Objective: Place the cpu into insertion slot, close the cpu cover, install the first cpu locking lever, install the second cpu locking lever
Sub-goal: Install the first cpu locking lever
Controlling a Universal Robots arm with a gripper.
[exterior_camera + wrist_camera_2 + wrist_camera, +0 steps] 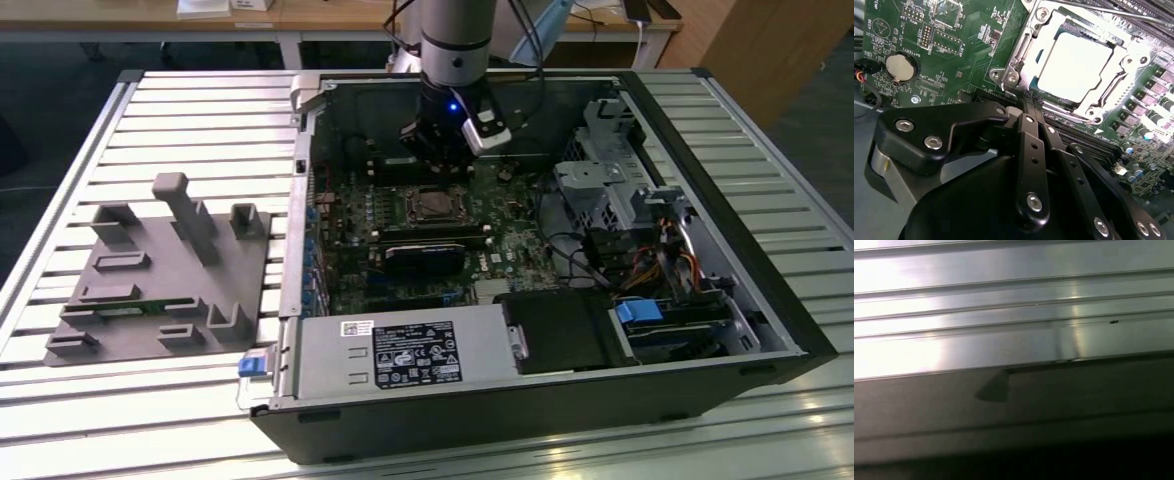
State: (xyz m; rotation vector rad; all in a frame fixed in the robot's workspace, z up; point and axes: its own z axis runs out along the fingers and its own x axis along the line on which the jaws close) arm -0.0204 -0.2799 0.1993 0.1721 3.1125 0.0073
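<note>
Inside the open computer case, the cpu [1074,60] lies in the insertion slot [1000,75] on the green board, its bright metal top showing through the window of the cpu cover [1128,54]. The cover lies flat over the chip. My gripper [1028,106] is shut with nothing seen between its black fingers [1026,145], and its tips sit right at one corner of the socket. In the exterior view the gripper [438,160] hangs just behind the socket [434,205]. I cannot tell how the locking levers stand.
A round coin battery [900,66] sits on the board beside the socket. Black card slots [424,250], cables and a drive cage [601,185] crowd the case. A grey fixture block [160,270] stands on the slatted metal table [1004,305] at the exterior view's left.
</note>
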